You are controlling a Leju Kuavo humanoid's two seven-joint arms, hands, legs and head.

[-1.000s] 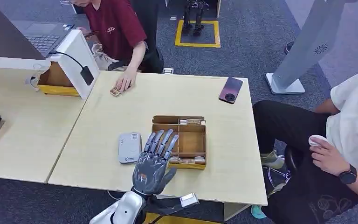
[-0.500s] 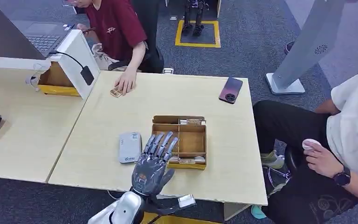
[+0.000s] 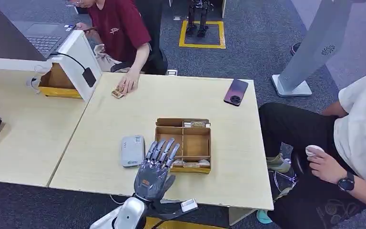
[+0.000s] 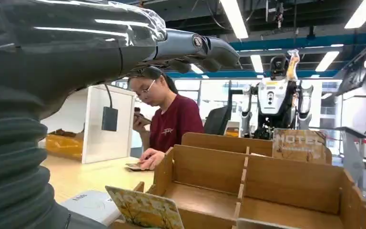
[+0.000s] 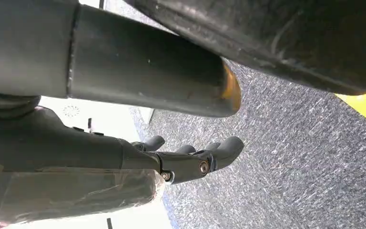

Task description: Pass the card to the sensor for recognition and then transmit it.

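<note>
Card not yet picked up
Left hand (image 3: 155, 167), fingers spread and empty, hovers over wooden tray (image 3: 195, 144); cards (image 3: 190, 163) inside, sensor (image 3: 132, 150) beside

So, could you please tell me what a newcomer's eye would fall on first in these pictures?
The robot's grey left hand reaches with spread fingers over the near edge of the pale wooden table, between a flat white sensor box and a brown compartmented cardboard tray holding printed cards. A person in a dark red shirt sits at the far side.
</note>
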